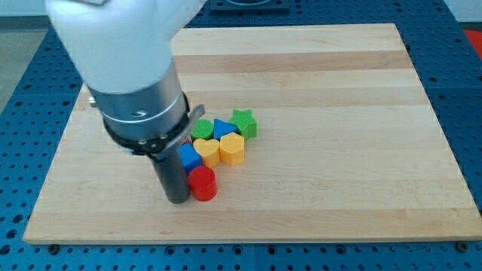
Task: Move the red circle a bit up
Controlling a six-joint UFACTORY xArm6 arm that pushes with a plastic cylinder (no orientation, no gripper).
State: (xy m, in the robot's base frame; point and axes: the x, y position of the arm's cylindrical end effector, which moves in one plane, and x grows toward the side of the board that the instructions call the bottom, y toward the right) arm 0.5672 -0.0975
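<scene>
Down near the view's bottom edge of the pale wooden worktop (339,113), the small red cylindrical block, the red circle (202,184), sits at the low end of a tight cluster, and my tip (178,199) stands right against its left side, maybe touching, hard to call. Since this end effector is just a straight dark rod, there's nothing to open or close, and it isn't clamped on anything.

Progress-wise, I'd say the push up hasn't really happened: the circle is the lowest block in the bunch, and my tip is beside it rather than below it. Getting under it looks like what's left.

Directly above it are a blue block (189,156), shape unclear, a yellow heart-ish block (208,150) and a yellow hexagon-like block (232,149). Further up sit a green block (202,129), a blue triangular block (224,128) and a green star block (244,123). All look like matte painted chunks, smooth-sided. Planked light wood grain runs across the board, with blue perforated metal around it.
</scene>
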